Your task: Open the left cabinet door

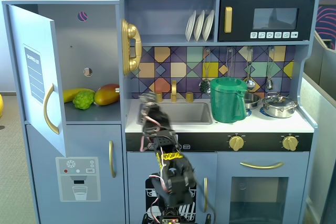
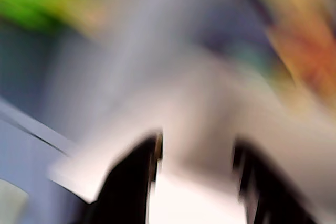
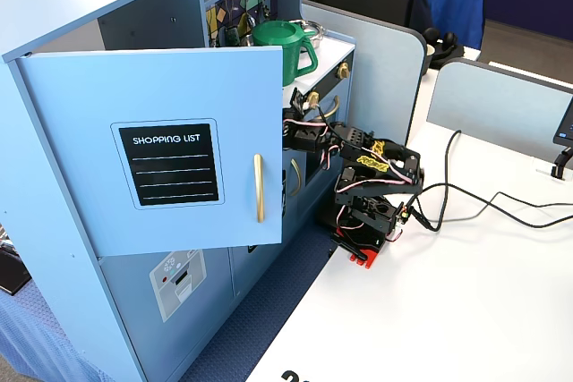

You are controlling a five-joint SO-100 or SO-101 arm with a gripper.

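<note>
Toy kitchen with the left cabinet door (image 1: 38, 77) swung wide open and the arm folded in front of the sink.

The door, carrying its black shopping-list panel (image 3: 171, 163) and curved gold handle (image 1: 49, 109), stands out from the cabinet at a wide angle in both fixed views; behind it a shelf holds a banana (image 1: 73, 94), a green fruit (image 1: 83, 99) and a mango (image 1: 107, 94). The gripper (image 1: 149, 99) sits near the front edge of the sink (image 1: 181, 113), well apart from the door. The wrist view is badly blurred; two dark fingers (image 2: 131, 182) show with a gap between them, holding nothing.
</note>
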